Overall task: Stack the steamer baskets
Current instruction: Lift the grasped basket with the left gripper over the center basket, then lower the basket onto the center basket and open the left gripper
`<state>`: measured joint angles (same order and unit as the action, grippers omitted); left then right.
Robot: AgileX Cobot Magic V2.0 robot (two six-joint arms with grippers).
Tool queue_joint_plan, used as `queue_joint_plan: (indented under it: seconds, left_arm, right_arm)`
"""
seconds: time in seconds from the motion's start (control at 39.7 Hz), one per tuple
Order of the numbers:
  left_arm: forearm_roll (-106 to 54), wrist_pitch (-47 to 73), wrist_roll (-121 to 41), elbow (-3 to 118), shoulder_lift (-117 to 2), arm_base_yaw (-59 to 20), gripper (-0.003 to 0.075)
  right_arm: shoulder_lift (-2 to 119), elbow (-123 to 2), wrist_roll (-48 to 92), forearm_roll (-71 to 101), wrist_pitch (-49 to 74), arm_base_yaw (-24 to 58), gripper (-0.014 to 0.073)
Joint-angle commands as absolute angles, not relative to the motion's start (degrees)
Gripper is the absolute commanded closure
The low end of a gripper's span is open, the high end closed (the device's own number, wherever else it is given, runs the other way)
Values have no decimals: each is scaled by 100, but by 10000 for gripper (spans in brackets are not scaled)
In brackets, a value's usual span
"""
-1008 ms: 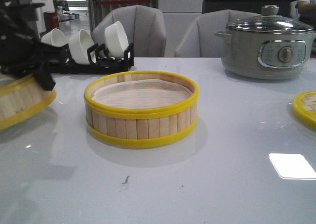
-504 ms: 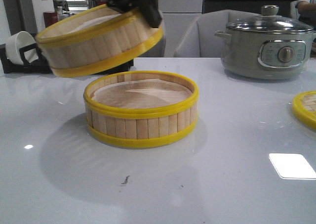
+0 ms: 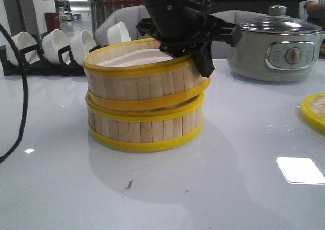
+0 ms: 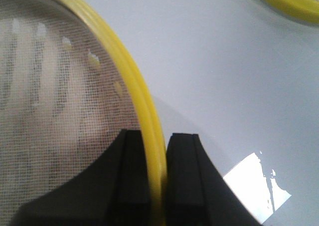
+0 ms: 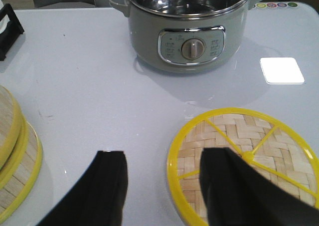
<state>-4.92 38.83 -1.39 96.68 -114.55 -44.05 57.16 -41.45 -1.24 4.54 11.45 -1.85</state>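
Two steamer baskets are at the table's middle in the front view. The lower basket (image 3: 144,129) stands on the table. The upper basket (image 3: 134,83) lies on top of it, slightly tilted, its right side a little higher. My left gripper (image 3: 199,62) is shut on the upper basket's right wall. In the left wrist view its fingers (image 4: 182,176) pinch the yellow rim (image 4: 149,126), one finger inside over the mesh liner (image 4: 60,111). My right gripper (image 5: 164,186) is open and empty above the table, beside a woven yellow-rimmed lid (image 5: 264,136). Both baskets show at that view's edge (image 5: 10,156).
A grey-green electric pot (image 3: 277,50) with a glass lid stands at the back right, also in the right wrist view (image 5: 187,31). The lid (image 3: 315,110) lies at the right edge. A black rack of white bowls (image 3: 56,47) stands at the back left. A cable (image 3: 20,103) hangs on the left.
My left arm carried the second basket from the far left, up over the middle, and has lowered it onto the first basket.
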Motion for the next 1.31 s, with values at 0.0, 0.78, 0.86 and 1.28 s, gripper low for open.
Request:
queue_joint_plan:
  seconds: [0.0, 0.78, 0.86, 1.28]
  left_arm:
    - [-432, 3593, -152, 9899, -11159, -4442, 635]
    - [-432, 3716, -152, 9899, -11267, -4442, 619]
    - [-432, 3716, -152, 9899, -11267, -4442, 575]
    - [-423, 3705, -152, 9975, -11215, -4442, 297]
  right_arm:
    - [5660, -4354, -93, 411, 643, -235, 148]
    - [5660, -4354, -93, 411, 649, -235, 148]
    - [5660, -4354, -93, 411, 649, -235, 148]
    - [5660, -4354, -93, 411, 668, -235, 148]
